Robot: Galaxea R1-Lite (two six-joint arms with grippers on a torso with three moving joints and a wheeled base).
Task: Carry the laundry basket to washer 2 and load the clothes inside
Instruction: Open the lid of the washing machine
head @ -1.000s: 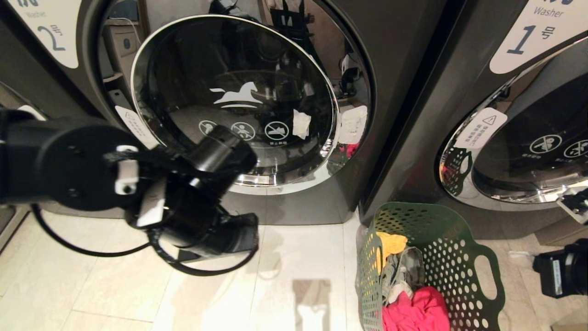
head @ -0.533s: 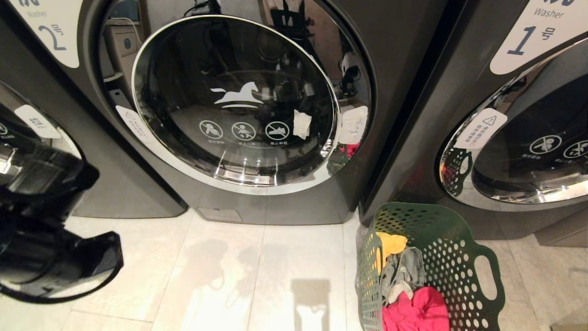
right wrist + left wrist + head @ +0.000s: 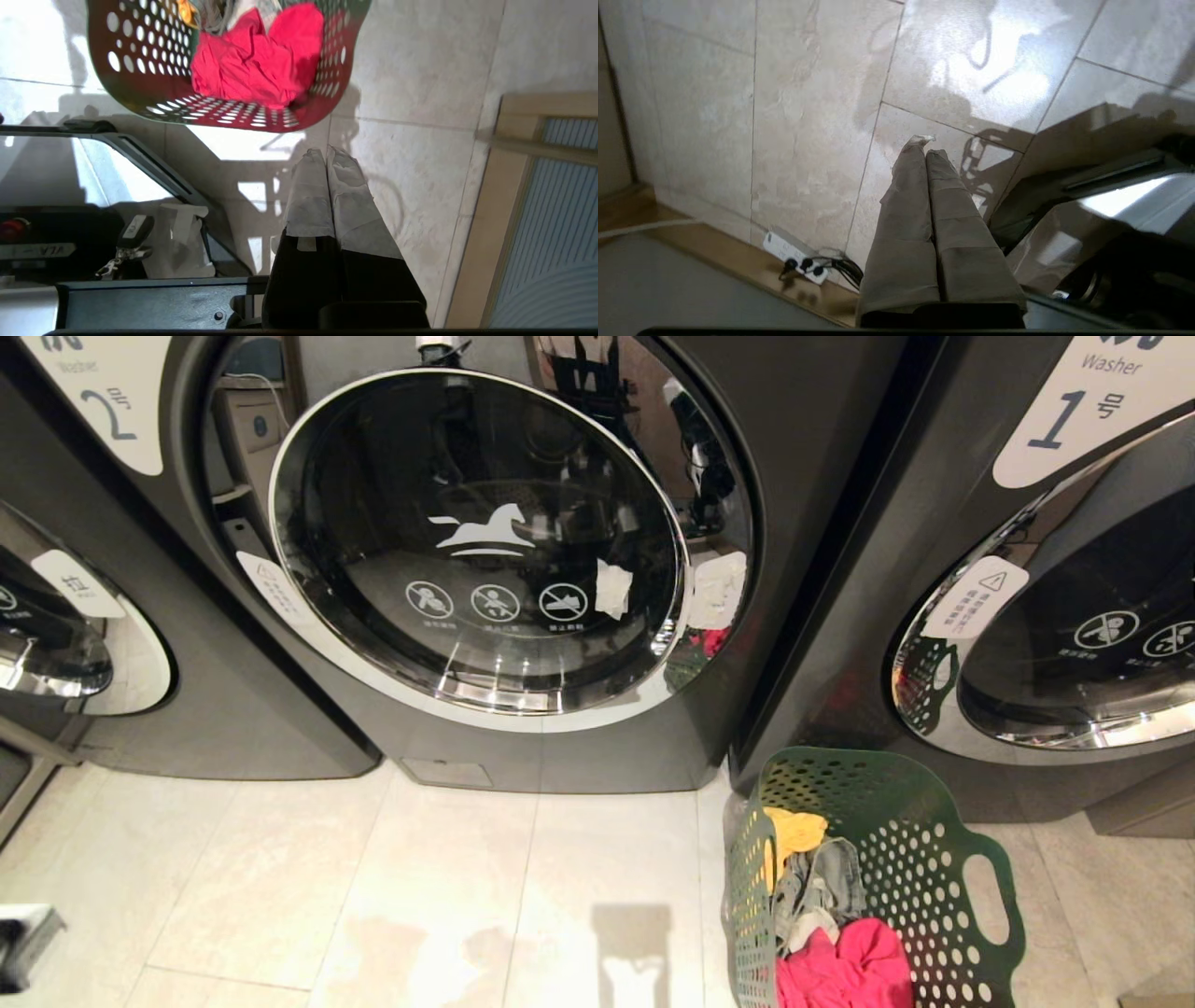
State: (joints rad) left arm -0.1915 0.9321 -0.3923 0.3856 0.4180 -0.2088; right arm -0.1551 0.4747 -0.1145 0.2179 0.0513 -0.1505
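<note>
A: What do we have in front of us?

B: We face washer 2 (image 3: 485,551), the dark grey machine with the blue "2" on its white label, and its round chrome-rimmed door is closed. The washer labelled "1" (image 3: 1036,616) stands to our right, and part of a third washer (image 3: 56,644) shows at our left.

A: And the laundry basket?

B: The laundry basket (image 3: 910,859) sits on the tiled floor (image 3: 373,887) at our right, just in front of the gap between washer 2 and washer 1, close against their bases. The clothes (image 3: 826,915) lie inside it: mustard yellow toward the washers, grey in the middle, bright pink-red nearest to us.

A: Where are our arms?

B: Both are low and apart from the basket. Our left gripper (image 3: 924,144) points down at bare floor tiles, near a white power strip (image 3: 796,259) lying by the skirting; its fingers (image 3: 906,205) are pressed together and hold nothing. Our right gripper (image 3: 325,154) hangs over the floor just beside the basket's near wall, and its fingers (image 3: 310,196) are likewise closed flat against each other, empty. From that wrist we look down at the pink-red garment through the basket's open top.
</note>
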